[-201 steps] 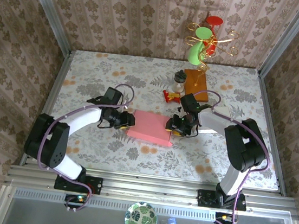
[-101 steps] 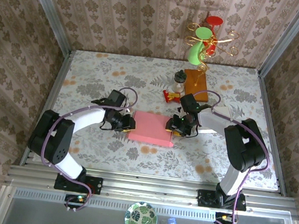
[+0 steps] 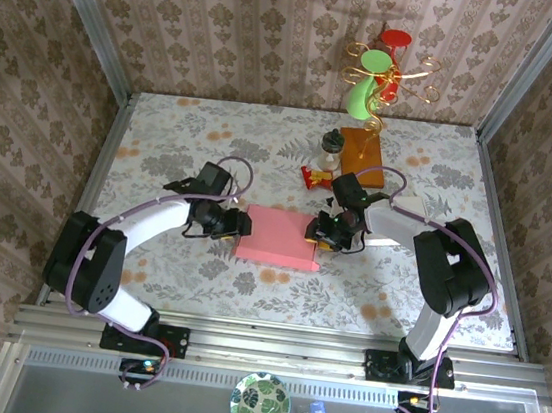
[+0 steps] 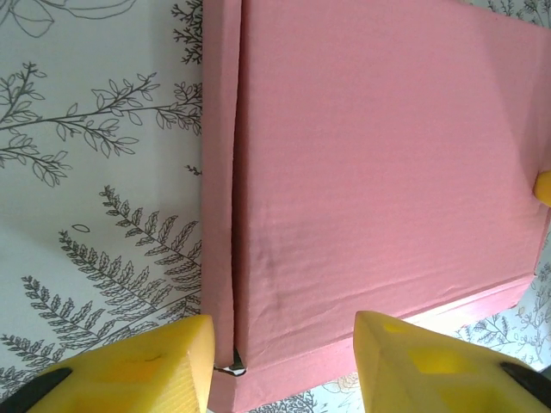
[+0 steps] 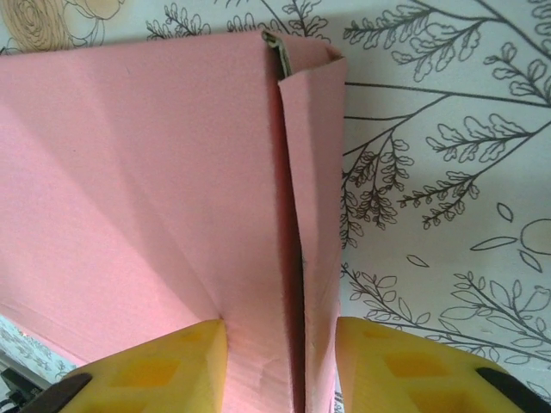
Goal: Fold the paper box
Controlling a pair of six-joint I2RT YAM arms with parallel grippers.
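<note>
The paper box (image 3: 277, 235) lies flat, pink face up, mid-surface (image 3: 184, 135) between my two arms. My left jaws stand part open astride its left side flap (image 4: 217, 172), clamping nothing. My right jaws straddle the opposite flap (image 5: 314, 215), narrowly parted; I cannot tell whether they pinch it. If I close off the crease, I judge the thin card buckles or tears. If one side pushes harder, the box skids or twists and the fold goes crooked.
</note>
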